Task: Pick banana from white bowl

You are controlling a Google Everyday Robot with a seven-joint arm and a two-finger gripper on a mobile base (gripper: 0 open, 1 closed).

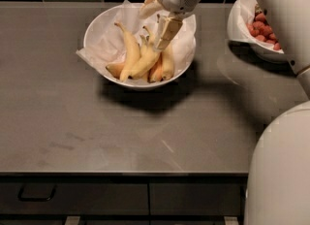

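The white bowl, lined with crumpled white paper, stands at the back middle of the grey counter. Several yellow bananas lie in it. The longest plain yellow banana is on the left, others lie beside it, and an orange-tinted banana is low among them. My gripper hangs over the bowl's right half with its jaws apart. One finger points down at the bananas' upper ends and the other finger sticks out over the back rim. It holds nothing.
A second white bowl with red strawberries stands at the back right, partly behind my arm. My white body fills the lower right. The counter's front edge runs above dark drawers.
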